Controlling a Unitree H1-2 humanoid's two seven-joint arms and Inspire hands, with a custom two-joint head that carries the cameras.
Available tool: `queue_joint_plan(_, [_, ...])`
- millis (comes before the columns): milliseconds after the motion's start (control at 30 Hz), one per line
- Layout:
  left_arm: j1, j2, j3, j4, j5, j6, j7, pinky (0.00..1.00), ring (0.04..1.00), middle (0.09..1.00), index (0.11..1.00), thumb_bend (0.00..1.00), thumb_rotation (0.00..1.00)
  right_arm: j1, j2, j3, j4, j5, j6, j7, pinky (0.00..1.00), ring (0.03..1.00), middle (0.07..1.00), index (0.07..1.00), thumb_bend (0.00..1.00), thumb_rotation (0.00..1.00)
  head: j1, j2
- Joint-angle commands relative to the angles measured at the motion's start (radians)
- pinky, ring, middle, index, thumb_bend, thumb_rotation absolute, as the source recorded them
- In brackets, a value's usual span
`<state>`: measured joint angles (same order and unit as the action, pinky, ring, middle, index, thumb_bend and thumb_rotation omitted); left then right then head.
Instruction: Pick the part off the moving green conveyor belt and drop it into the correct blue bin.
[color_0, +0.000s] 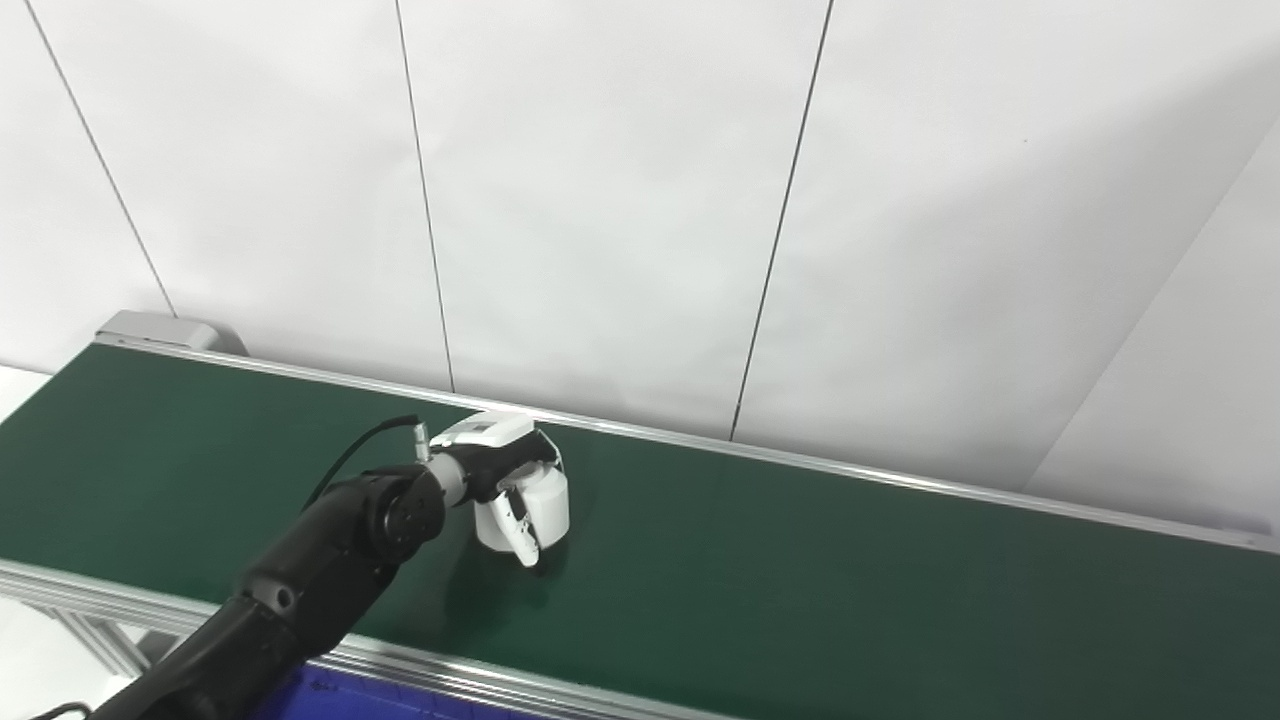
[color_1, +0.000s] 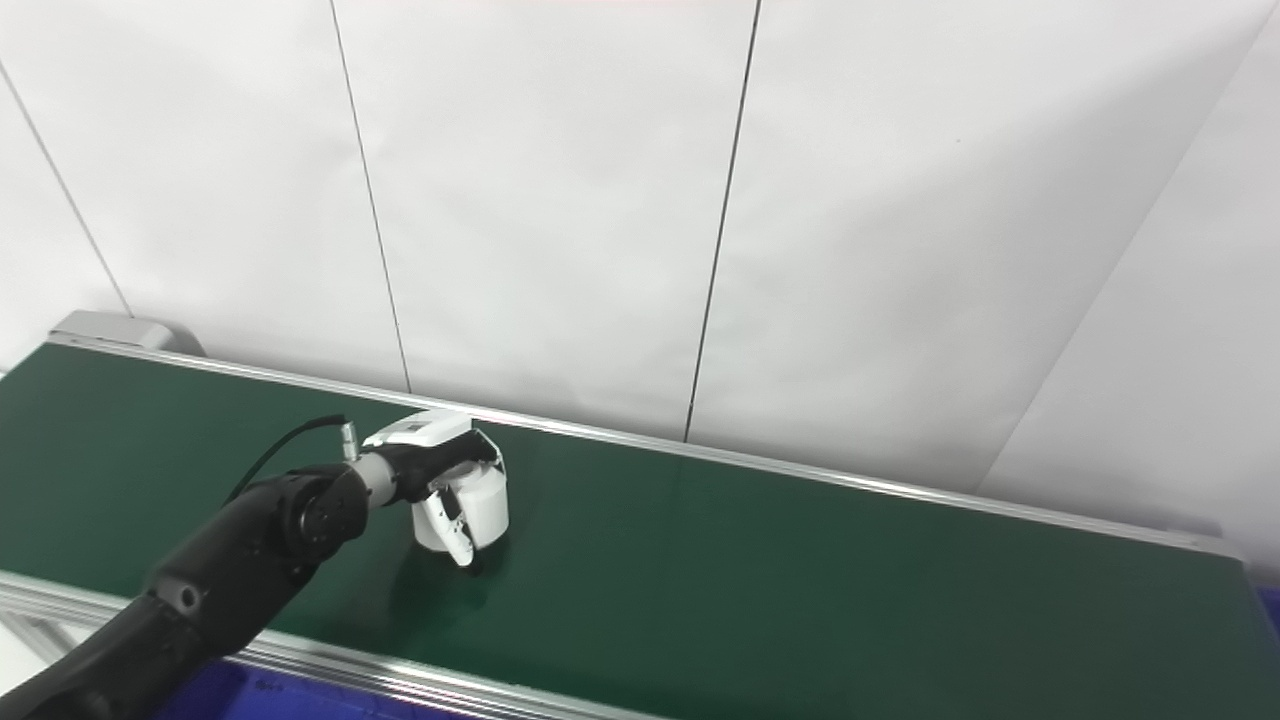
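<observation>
**Left-eye view: robot hand curls down onto green belt, white part between its fingers**

Left-eye view and its right-eye twin show no part lying free anywhere on the green conveyor belt (color_0: 800, 580); a white one is in view between the curled fingers, partly covered by the hand. A small dark patch at the fingertips, low on the belt, may be shadow or may be an object; it is too small to make out.

The left hand (color_0: 515, 495), white with a dark palm section, reaches over the belt's left half with its fingers (color_0: 522, 525) bent downward and set apart around a white part, the tips at or just above the belt surface. Whether they are clamped firmly on it cannot be told from either camera. The black left arm (color_0: 300, 580) enters from the bottom-left corner and crosses the belt's near aluminium rail (color_0: 560, 690), a thin black cable (color_0: 355, 455) looping above the wrist.

Just below that near rail, a strip of a blue bin (color_0: 350, 700) shows at the bottom edge. Beyond the belt's far rail stands a white panelled wall (color_0: 620, 200) with thin dark seams. The right hand is not in either picture.
</observation>
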<state>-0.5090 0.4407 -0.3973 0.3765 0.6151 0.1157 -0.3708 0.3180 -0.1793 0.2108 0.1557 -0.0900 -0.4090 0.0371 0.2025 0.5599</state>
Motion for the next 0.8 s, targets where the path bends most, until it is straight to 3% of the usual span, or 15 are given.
queue_joint_plan(0, [0.027, 0.042, 0.040, -0.075, -0.029, -0.020, 0.014, 0.23, 0.391, 0.454, 0.511, 0.50, 0.00, 0.001, 0.002, -0.004, -0.038, 0.000, -0.061, -0.010, 0.60, 0.697, 0.736, 0.828, 0.92, 0.20, -0.003, 0.004])
queue_joint_plan(133, [0.065, 0.043, 0.111, -0.171, -0.082, -0.043, 0.037, 0.22, 0.390, 0.451, 0.510, 0.50, 0.00, 0.004, 0.005, -0.006, -0.043, 0.010, -0.061, -0.005, 0.60, 0.702, 0.736, 0.826, 0.92, 0.20, -0.009, 0.014])
queue_joint_plan(233, [0.110, 0.036, 0.192, -0.265, -0.192, -0.099, 0.043, 0.19, 0.403, 0.484, 0.492, 0.50, 0.00, 0.006, 0.003, -0.004, -0.050, 0.005, -0.061, -0.004, 0.61, 0.703, 0.736, 0.829, 0.91, 0.19, -0.020, 0.024])
queue_joint_plan(333, [0.153, 0.025, 0.253, -0.347, -0.302, -0.104, 0.014, 0.35, 0.426, 0.471, 0.509, 0.50, 0.00, 0.014, 0.006, -0.006, -0.062, -0.005, -0.060, -0.006, 0.61, 0.705, 0.738, 0.832, 0.91, 0.20, -0.032, 0.033])
queue_joint_plan(367, [0.177, 0.022, 0.274, -0.373, -0.372, -0.115, -0.009, 0.36, 0.429, 0.475, 0.507, 0.50, 0.00, 0.016, 0.005, -0.005, -0.066, -0.004, -0.060, -0.006, 0.61, 0.704, 0.738, 0.832, 0.91, 0.20, -0.040, 0.042])
queue_joint_plan(467, [0.236, 0.016, 0.306, -0.438, -0.496, -0.115, -0.047, 0.33, 0.412, 0.473, 0.511, 0.50, 0.00, 0.021, 0.003, -0.002, -0.076, -0.009, -0.061, -0.007, 0.61, 0.703, 0.739, 0.834, 0.90, 0.20, -0.050, 0.057])
queue_joint_plan(667, [0.369, 0.003, 0.342, -0.563, -0.623, -0.125, -0.055, 0.30, 0.394, 0.476, 0.517, 0.50, 0.00, 0.043, 0.012, -0.003, -0.117, -0.020, -0.058, 0.001, 0.63, 0.718, 0.749, 0.845, 0.88, 0.21, -0.111, 0.119])
queue_joint_plan(767, [0.445, -0.005, 0.346, -0.593, -0.647, -0.163, -0.053, 0.30, 0.398, 0.493, 0.508, 0.50, 0.00, 0.053, 0.022, -0.006, -0.135, -0.031, -0.049, 0.001, 0.64, 0.722, 0.754, 0.849, 0.88, 0.23, -0.123, 0.137])
